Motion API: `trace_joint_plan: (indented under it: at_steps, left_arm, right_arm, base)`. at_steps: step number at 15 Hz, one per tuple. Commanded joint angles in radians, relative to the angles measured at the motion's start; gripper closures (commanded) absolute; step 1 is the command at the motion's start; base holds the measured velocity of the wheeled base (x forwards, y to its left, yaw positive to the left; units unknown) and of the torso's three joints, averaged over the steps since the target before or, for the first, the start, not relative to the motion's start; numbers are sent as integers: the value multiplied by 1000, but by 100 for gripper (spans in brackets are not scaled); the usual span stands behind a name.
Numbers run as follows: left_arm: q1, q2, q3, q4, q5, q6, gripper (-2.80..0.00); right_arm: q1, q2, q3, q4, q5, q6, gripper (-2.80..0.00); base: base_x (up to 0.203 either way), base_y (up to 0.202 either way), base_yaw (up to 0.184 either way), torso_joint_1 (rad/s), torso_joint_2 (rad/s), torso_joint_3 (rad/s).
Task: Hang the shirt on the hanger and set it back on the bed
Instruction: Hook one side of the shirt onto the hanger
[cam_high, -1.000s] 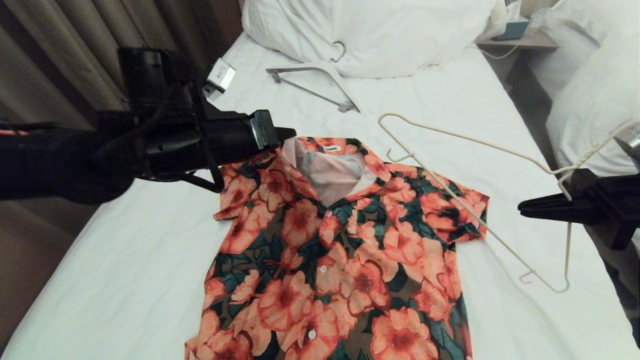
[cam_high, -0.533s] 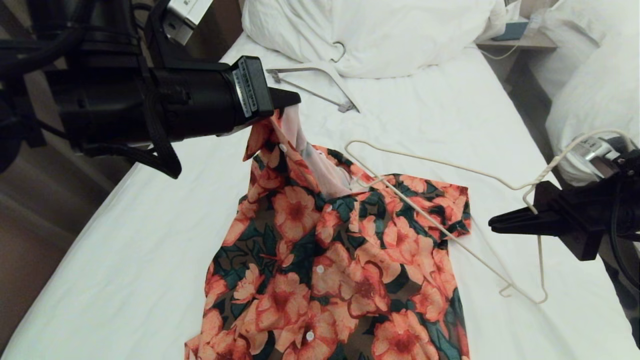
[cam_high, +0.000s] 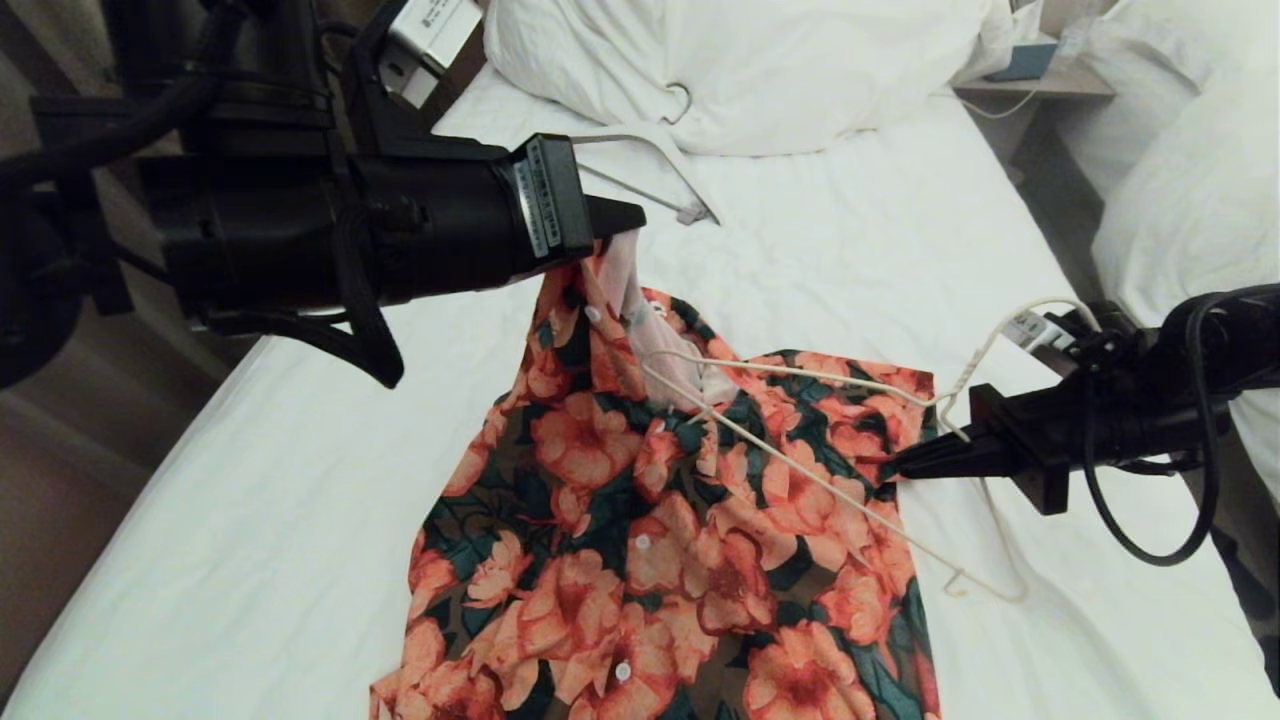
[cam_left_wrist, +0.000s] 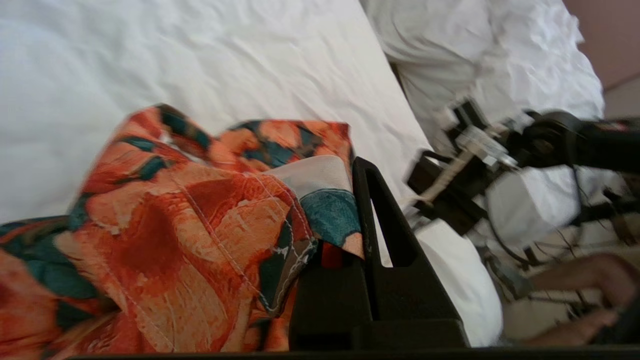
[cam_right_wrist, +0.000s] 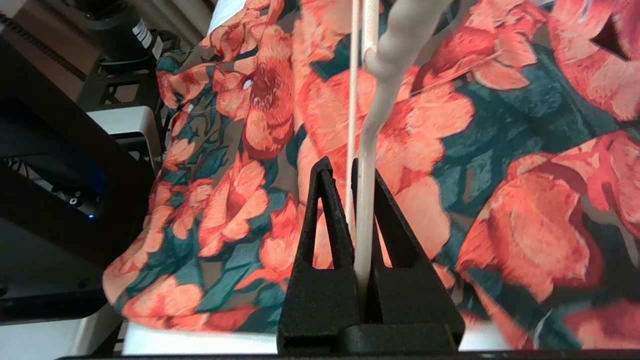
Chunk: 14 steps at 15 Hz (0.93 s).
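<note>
Over the bed's (cam_high: 300, 450) left half, the left gripper (cam_high: 625, 215) is clamped tight on the shirt's (cam_high: 640, 540) collar, holding that corner up off the sheet while the rest lies spread toward the foot edge. Near the pillows (cam_high: 760, 70), a grey hanger (cam_high: 650, 170) lies flat. Toward the right edge, the right gripper (cam_high: 905, 465) pinches the cream wire hanger (cam_high: 800, 372), whose left end reaches into the open collar.
</note>
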Motion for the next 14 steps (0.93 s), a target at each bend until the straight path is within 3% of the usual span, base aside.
trace_joint_plan:
  at_steps: [1,4,7,11,14]
  left_arm:
    - [-68,27,-1,-2,14,-3,0]
    - [-205,100,-22,-27,63,-3,0]
    - [-337,160,1,-41,156,-8,0]
    - [-339,169,-6,-84,165,-8,0]
    - [-413,180,-13,-86,189,-12,0]
  right_arm:
    - [17,51,-29,4,7,-5,0]
    - [40,50,-52,4,7,5,0]
    - [37,6,-56,6,10,10,0]
    - [27,-75,-2,4,29,8,0]
    - [43,-78,-9,0,37,7,0]
  base:
    - [0,0,0,0,0,0]
    - [0,0,0,0,0,0]
    - [0,0,0,0,0,0]
    - [0,0,0,0,0,0]
    - [0,0,0,0,0,0]
